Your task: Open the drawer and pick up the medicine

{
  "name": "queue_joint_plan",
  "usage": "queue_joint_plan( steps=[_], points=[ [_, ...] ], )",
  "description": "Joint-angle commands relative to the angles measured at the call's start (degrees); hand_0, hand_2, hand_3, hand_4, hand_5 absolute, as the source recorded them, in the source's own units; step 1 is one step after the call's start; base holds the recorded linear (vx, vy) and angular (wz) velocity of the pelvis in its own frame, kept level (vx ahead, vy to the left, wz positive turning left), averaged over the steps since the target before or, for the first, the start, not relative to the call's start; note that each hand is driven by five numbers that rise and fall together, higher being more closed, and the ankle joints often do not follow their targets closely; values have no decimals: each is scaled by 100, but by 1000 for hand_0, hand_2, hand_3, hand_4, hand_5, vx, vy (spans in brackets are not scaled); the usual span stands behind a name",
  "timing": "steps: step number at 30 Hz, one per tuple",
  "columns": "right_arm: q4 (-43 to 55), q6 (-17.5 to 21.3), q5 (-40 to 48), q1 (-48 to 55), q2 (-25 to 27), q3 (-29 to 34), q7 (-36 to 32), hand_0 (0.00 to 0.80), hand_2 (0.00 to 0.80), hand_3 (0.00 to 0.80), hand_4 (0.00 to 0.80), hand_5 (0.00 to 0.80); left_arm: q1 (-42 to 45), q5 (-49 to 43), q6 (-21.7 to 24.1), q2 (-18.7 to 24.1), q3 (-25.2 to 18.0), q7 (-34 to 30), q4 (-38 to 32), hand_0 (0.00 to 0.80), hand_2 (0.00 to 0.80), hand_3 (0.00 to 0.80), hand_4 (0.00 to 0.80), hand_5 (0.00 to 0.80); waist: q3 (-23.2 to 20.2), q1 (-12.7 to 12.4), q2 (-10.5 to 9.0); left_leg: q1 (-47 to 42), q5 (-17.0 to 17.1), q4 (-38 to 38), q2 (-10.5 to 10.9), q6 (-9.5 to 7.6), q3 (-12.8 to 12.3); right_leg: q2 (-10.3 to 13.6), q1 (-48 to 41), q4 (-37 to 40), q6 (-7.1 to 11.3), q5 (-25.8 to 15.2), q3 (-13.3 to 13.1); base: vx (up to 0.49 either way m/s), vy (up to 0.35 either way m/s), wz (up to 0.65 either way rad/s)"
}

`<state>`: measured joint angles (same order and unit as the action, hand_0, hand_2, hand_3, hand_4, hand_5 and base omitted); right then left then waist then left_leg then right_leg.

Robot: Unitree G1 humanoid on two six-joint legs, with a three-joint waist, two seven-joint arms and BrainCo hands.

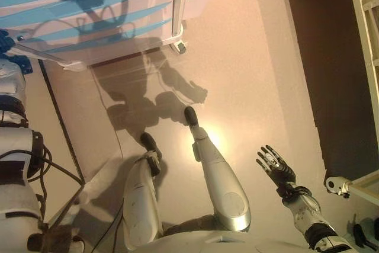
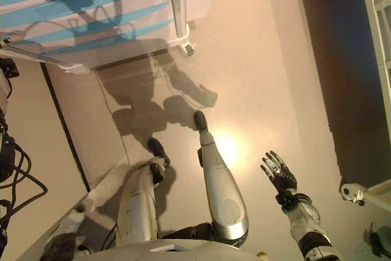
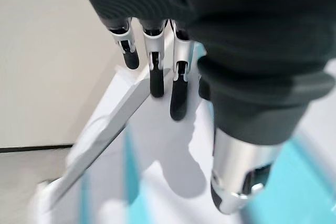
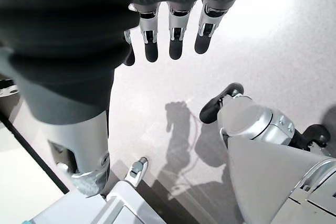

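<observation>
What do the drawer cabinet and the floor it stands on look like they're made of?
The drawer cabinet looks like moulded plastic: pale, slightly see-through drawer fronts with smooth blue bands and a white frame post, though the post could be painted metal. The floor looks like a smooth, semi-gloss sheet surface, perhaps vinyl or sealed concrete, since it throws back a soft bright glare and shows a thin dark seam.

A pale glossy floor [image 1: 249, 69] catches a bright light glare, with a dark floor area [image 1: 331, 69] at 3 o'clock.
</observation>
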<state>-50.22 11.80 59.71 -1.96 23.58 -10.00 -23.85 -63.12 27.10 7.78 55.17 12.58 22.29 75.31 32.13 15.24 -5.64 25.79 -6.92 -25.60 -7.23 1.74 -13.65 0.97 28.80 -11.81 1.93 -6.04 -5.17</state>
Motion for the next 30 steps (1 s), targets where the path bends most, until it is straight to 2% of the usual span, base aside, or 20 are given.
queue_joint_plan(
  steps=[1, 4, 7, 10, 15, 16, 18, 21, 24, 30],
  points=[
    [118, 174, 282, 533, 12, -223, 30, 0, 0, 0, 0, 0, -671, 255, 968, 970, -155, 543, -23, 0, 0, 0, 0, 0, -234, -2, -288, -82, -750, -341, 42, -80, 2, 276, -162, 345, 562, 86, 77, 0, -92, 2],
    [133, 141, 211, 539, -51, -271, -57, 0, 0, 0, 0, 0, -581, 229, 1160, 935, -224, 411, -93, 0, 0, 0, 0, 0, -234, -43, -367, -110, -757, -323, 30, -86, 55, 252, -232, 417, 555, 63, 107, -9, -82, -4],
    [150, 177, 97, 564, -119, -318, -116, 0, 0, 0, 0, 0, -456, 486, 1098, 872, -286, -36, -187, 0, 0, 0, 0, 0, -234, -79, -390, -184, -770, -276, 38, -103, 89, 232, -334, 448, 558, 65, 133, -4, -86, 4],
    [184, 126, -55, 588, -181, -336, -215, 0, 0, 0, 0, 0, -141, 676, 919, 691, -409, -709, -376, 0, 0, 0, 0, 0, -234, -145, -399, -307, -766, -212, 47, -104, 130, 215, -494, 474, 557, 98, 180, -3, -105, 3],
    [123, -109, -537, 539, -282, -392, -196, 0, 0, 0, 0, 0, 545, 1092, 350, 214, -601, -1844, -655, 0, 0, 0, 0, 0, -234, -331, -361, -626, -734, -6, 134, -126, 266, 227, -883, 502, 549, 182, 316, -15, -143, 6],
    [82, -272, -621, 484, -293, -414, -188, 0, 0, 0, 0, 0, 751, 1240, 199, 64, -626, -2148, -703, 0, 0, 0, 0, 0, -234, -367, -410, -638, -519, 78, 186, -137, 231, 273, -920, 542, 507, 63, 340, -80, -199, 11],
    [-16, -523, -974, 407, -312, -453, -84, 0, 0, 0, 0, 0, 1102, 1476, -90, -165, -674, -2564, -790, 0, 0, 0, 0, 0, -234, -464, -382, -783, -463, 187, 218, -123, 289, 285, -1102, 578, 503, 86, 399, -31, -188, 9],
    [-153, -841, -1193, 223, -349, -554, 69, 0, 0, 0, 0, 0, 1914, 1667, -502, -796, -703, -2933, -1071, 0, 0, 0, 0, 0, -284, -701, -300, -1077, -265, 514, 296, -80, 446, 295, -1459, 659, 475, 140, 549, 40, -173, 9],
    [-302, -1120, -1168, 97, -394, -550, 343, 0, 0, 0, 0, 0, 2761, 1704, -529, -1449, -730, -3378, -1189, 0, 0, 0, 0, 0, -442, -896, -170, -1312, -42, 875, 377, -21, 617, 287, -1706, 710, 443, 212, 687, 71, -133, 28],
    [-447, -1234, -1461, -5, -459, -377, 759, 0, 0, 0, 0, 0, 4180, 2061, -795, -2624, -800, -3961, -1064, 0, 0, 0, 0, 0, -859, -1139, 104, -1803, 375, 1587, 477, 72, 866, 273, -2122, 835, 361, 320, 903, 65, -50, 24]
  ],
)
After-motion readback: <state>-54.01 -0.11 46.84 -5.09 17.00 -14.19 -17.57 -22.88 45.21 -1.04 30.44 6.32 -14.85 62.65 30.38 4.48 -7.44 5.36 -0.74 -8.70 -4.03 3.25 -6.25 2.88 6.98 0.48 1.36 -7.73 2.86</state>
